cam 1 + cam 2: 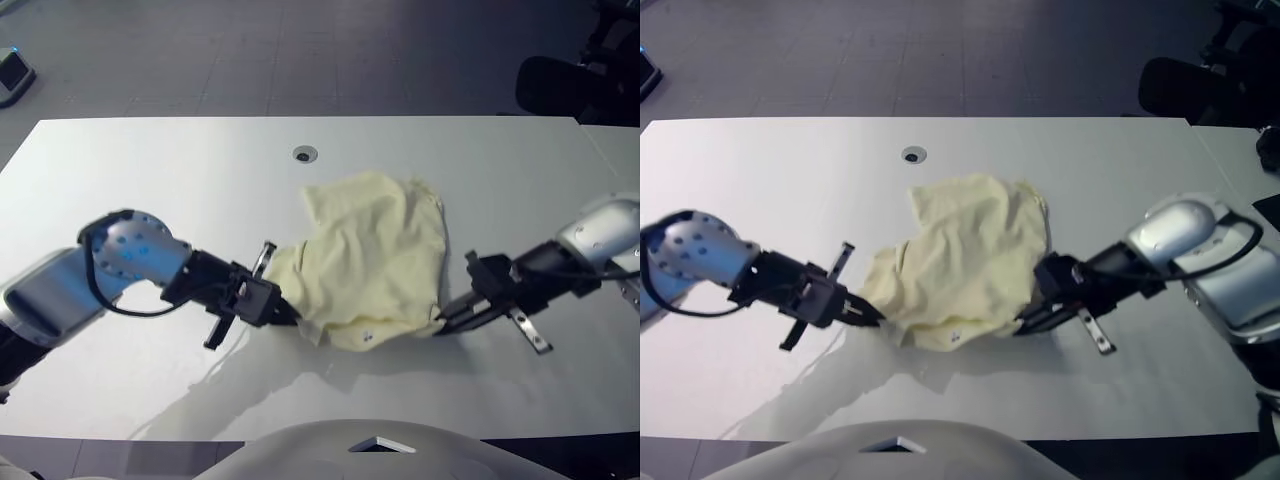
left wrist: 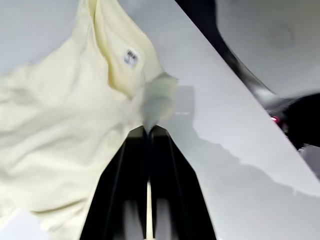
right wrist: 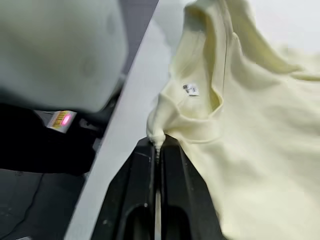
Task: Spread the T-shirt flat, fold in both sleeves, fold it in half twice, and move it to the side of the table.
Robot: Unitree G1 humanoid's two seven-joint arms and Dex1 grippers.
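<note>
A pale yellow T-shirt (image 1: 370, 255) lies crumpled near the middle of the white table (image 1: 150, 180), its collar and small label (image 1: 367, 336) toward the front edge. My left gripper (image 1: 292, 312) is shut on the shirt's left front edge, and a pinch of cloth (image 2: 159, 97) shows at its fingertips (image 2: 150, 131) in the left wrist view. My right gripper (image 1: 443, 322) is shut on the shirt's right front edge, beside the collar (image 3: 200, 120). Both grippers are raised above the table.
A small round hole (image 1: 305, 154) sits in the table behind the shirt. A dark chair (image 1: 570, 85) stands beyond the far right corner. Bare table spreads to the left, right and back of the shirt.
</note>
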